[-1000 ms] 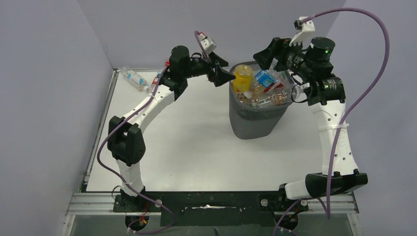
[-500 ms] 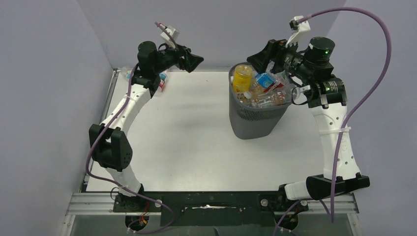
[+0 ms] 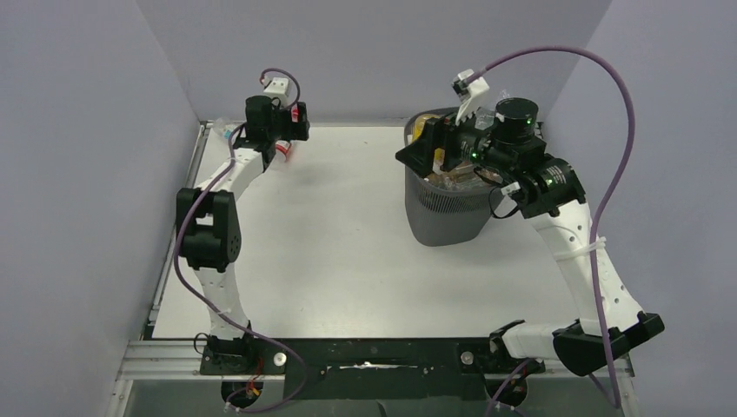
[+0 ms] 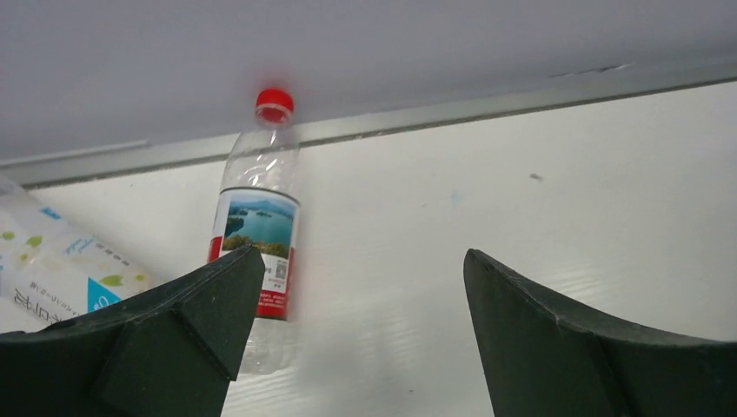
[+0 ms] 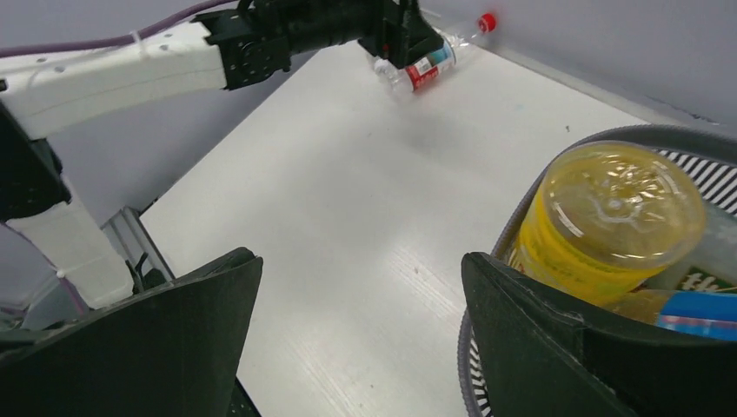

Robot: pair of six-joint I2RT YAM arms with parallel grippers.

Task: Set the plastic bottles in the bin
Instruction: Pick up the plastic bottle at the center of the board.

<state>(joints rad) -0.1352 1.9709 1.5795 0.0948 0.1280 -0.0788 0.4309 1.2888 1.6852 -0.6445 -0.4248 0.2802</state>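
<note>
A clear plastic bottle (image 4: 258, 234) with a red cap and a red label lies on the table by the back wall, just ahead of my left gripper (image 4: 361, 291). That gripper is open and empty, its left finger overlapping the bottle's lower end. A second bottle (image 4: 52, 269) with a white and blue label lies further left. In the top view both bottles (image 3: 285, 151) sit in the back left corner under the left gripper (image 3: 291, 132). My right gripper (image 5: 361, 291) hovers open and empty above the left rim of the mesh bin (image 3: 452, 217), which holds a yellow bottle (image 5: 608, 213) and others.
Grey walls close in the table at the back and on both sides, and a metal rail (image 4: 487, 102) runs along the back edge. From the right wrist view the left arm (image 5: 113, 65) reaches across to the far corner. The white table (image 3: 348, 243) stretches between the arms.
The left arm has swung away from the bin to the back left corner, over the two bottles. The right gripper has moved left and down over the bin's left rim.
</note>
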